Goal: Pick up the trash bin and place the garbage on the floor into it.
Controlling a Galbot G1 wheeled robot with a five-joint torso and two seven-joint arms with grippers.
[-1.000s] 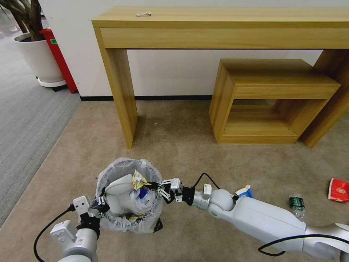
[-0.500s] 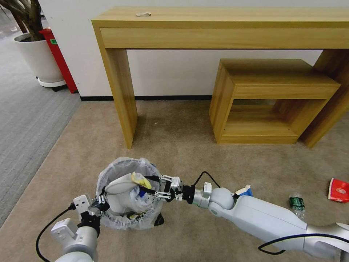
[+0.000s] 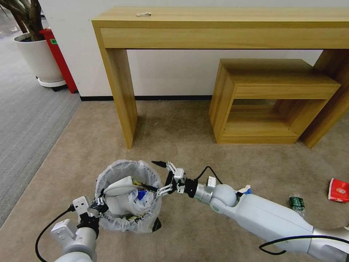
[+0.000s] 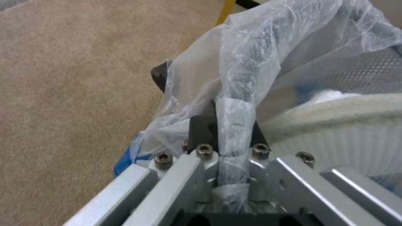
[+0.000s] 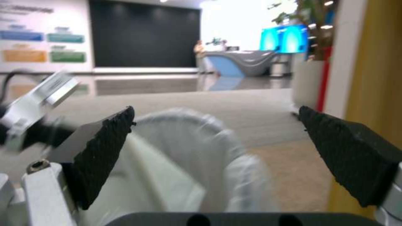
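Note:
The trash bin [image 3: 127,218], black with a frilled whitish liner, stands on the beige floor [image 3: 181,145] in front of me. My left gripper [image 3: 99,202] is shut on its near rim; the left wrist view shows the liner-wrapped rim [image 4: 234,94] pinched in the left gripper [image 4: 232,116]. A white slipper [image 3: 118,187], a yellow packet [image 3: 137,180] and blue-white litter lie inside. My right gripper [image 3: 149,175] hangs open over the bin's right rim, holding nothing, its fingers [image 5: 106,138] spread wide. Garbage on the floor: a blue-white carton [image 3: 246,189], a green-label bottle [image 3: 297,203] and a red wrapper [image 3: 339,190].
A tall wooden console table [image 3: 218,22] stands against the wall, with a low wooden box stool [image 3: 269,98] under its right side. A white plant pot [image 3: 38,58] and a red object [image 3: 58,58] sit far left on grey ribbed carpet [image 3: 25,123].
My right gripper has opened and let the yellow packet drop into the bin, then drawn back slightly to the right rim. The left gripper keeps its hold.

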